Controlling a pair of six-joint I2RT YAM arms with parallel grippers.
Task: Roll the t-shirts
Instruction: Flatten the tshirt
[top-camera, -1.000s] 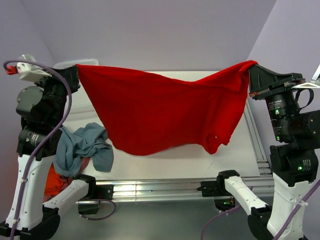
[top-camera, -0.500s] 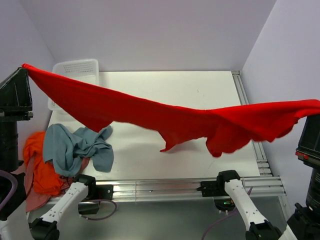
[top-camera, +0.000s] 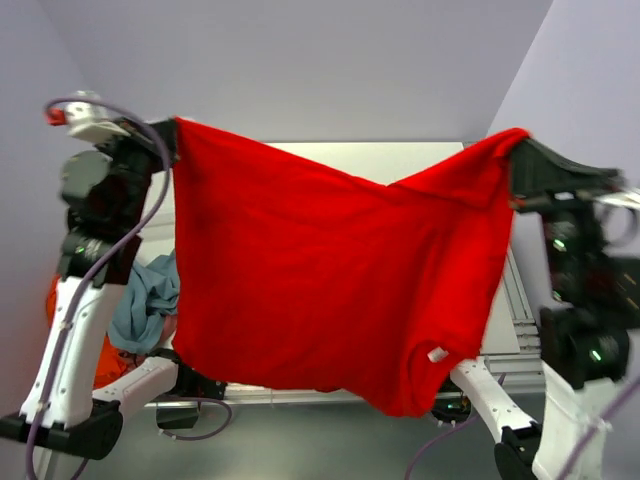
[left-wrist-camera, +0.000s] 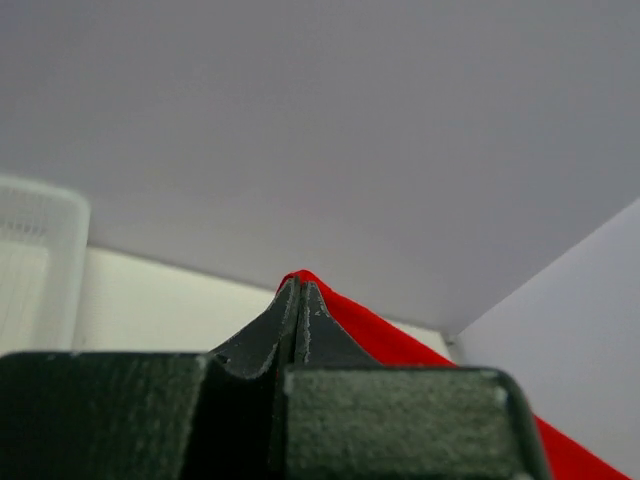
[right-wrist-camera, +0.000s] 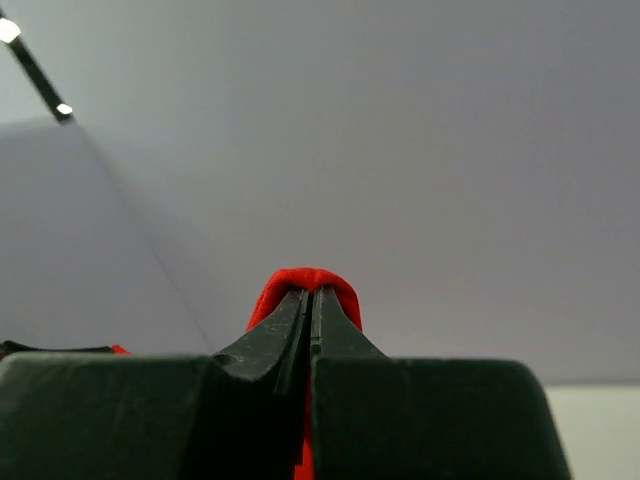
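The bright red t-shirt (top-camera: 320, 280) hangs spread in the air between both arms, high above the table, its white neck label (top-camera: 437, 354) near the lower edge. My left gripper (top-camera: 172, 138) is shut on its upper left corner; red cloth (left-wrist-camera: 400, 345) shows past the tips (left-wrist-camera: 300, 290). My right gripper (top-camera: 517, 148) is shut on the upper right corner; cloth (right-wrist-camera: 305, 280) wraps over the tips (right-wrist-camera: 312, 295). A dusty blue-grey t-shirt (top-camera: 145, 305) and an orange one (top-camera: 105, 355) lie crumpled at the table's left, partly hidden.
The white table (top-camera: 400, 160) shows behind the red cloth's top edge and at both its sides. A white mesh basket (left-wrist-camera: 35, 265) stands at the far left in the left wrist view. Grey walls close in on both sides; a metal rail (top-camera: 512, 290) runs along the right.
Both arms swung outward and stretched the red shirt almost flat, then came back in. The shirt now hangs lower and wider, covering most of the table.
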